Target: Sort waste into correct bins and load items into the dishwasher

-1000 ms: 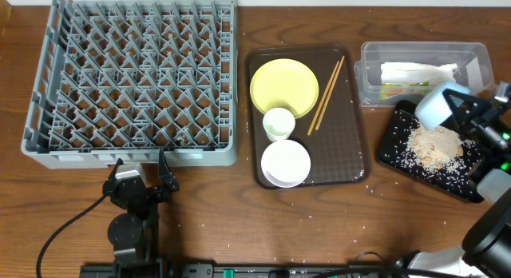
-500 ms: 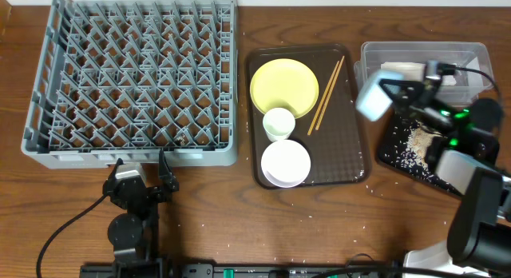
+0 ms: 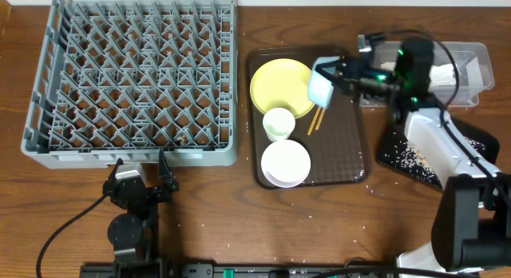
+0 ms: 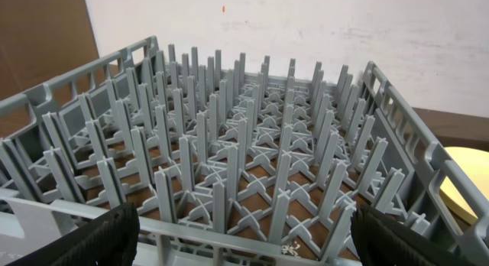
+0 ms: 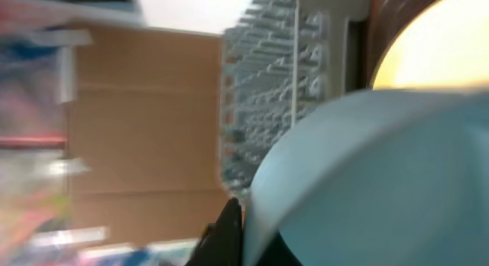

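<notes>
My right gripper (image 3: 338, 77) is shut on the rim of the light blue bowl (image 3: 321, 85), which hangs tilted above the brown serving tray between the yellow plate (image 3: 279, 85) and the chopsticks (image 3: 314, 124). The right wrist view is blurred: the bowl (image 5: 367, 174) fills its lower right, pinched at my gripper (image 5: 243, 228), with the plate (image 5: 435, 44) beyond. A white cup (image 3: 279, 123) and a white bowl (image 3: 285, 162) sit on the tray. My left gripper (image 3: 142, 168) stands open and empty at the front edge of the grey rack (image 3: 136, 70), with its fingers (image 4: 99, 235) wide before the rack (image 4: 244, 144).
The brown serving tray (image 3: 343, 154) lies right of the rack. A clear tub (image 3: 471, 56) holding a white wrapper (image 3: 441, 73) sits at the back right. In front of it, a black tray (image 3: 393, 146) carries rice scraps (image 3: 413, 156). My right arm reaches across both.
My right gripper has carried the blue bowl leftward, from above the black tray to above the brown serving tray. The left arm has stayed still.
</notes>
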Robot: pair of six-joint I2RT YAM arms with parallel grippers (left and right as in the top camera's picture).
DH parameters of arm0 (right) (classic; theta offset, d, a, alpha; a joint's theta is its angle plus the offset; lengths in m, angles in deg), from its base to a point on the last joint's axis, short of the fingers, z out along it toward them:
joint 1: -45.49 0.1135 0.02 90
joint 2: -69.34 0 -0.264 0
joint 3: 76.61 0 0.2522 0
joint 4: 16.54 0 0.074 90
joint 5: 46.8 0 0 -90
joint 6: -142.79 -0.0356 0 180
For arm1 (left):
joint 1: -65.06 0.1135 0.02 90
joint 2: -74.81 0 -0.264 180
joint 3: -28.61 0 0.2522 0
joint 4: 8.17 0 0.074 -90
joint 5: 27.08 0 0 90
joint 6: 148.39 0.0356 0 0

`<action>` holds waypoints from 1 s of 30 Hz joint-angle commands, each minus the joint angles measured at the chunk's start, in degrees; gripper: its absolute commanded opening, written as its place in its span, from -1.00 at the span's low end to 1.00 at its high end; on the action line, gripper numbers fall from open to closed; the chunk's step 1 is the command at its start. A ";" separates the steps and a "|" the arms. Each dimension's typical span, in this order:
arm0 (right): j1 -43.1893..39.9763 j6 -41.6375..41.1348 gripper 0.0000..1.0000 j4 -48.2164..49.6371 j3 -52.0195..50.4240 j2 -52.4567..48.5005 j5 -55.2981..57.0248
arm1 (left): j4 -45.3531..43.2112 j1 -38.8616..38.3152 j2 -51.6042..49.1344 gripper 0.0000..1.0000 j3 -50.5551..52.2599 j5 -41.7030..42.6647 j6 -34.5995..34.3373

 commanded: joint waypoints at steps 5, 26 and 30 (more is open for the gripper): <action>5.77 27.98 -0.97 -28.00 17.84 0.07 26.03 | 1.03 0.33 0.04 0.80 1.70 -0.33 0.96; 19.06 29.77 -0.98 -49.55 7.41 -7.23 54.31 | 1.03 0.33 0.04 0.80 1.70 -0.33 0.96; 19.06 28.94 -0.98 -48.09 3.80 -7.23 54.18 | 1.03 0.33 0.04 0.79 1.70 -0.33 0.96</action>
